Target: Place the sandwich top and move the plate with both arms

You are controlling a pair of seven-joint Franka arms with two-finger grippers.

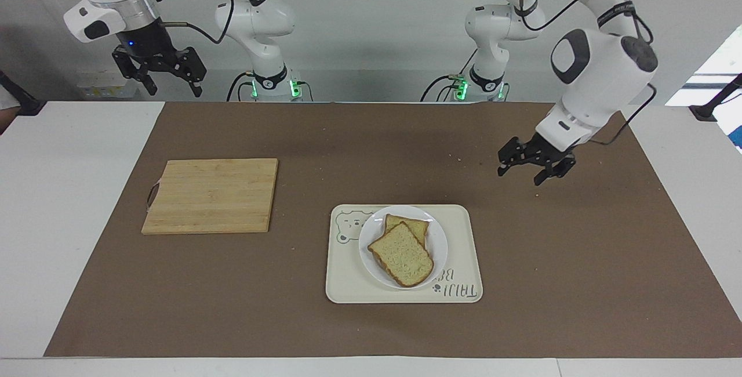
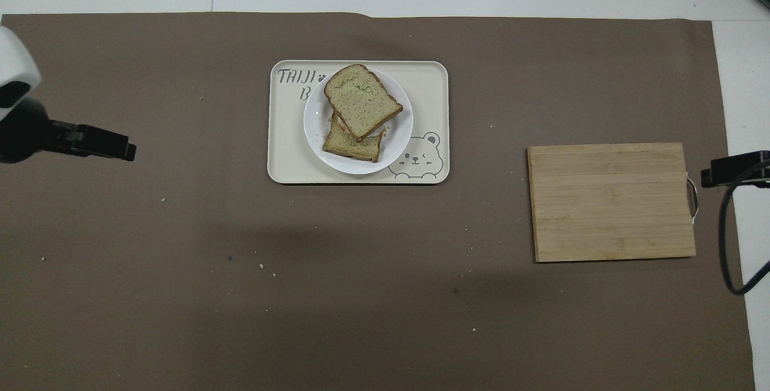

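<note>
Two bread slices sit stacked on the plate [image 1: 439, 243], with the sandwich top [image 1: 401, 255] lying skewed over the lower slice [image 1: 413, 226]. Plate's on the tray [image 1: 461, 249], near the table's edge farthest from the robots. Left gripper [image 1: 528, 169] hangs released and empty over the brown mat [image 1: 579, 249]. Right gripper [image 1: 167, 78] waits, jaws spread, over the mat's side edge, cutting board [image 1: 211, 195] untouched.
</note>
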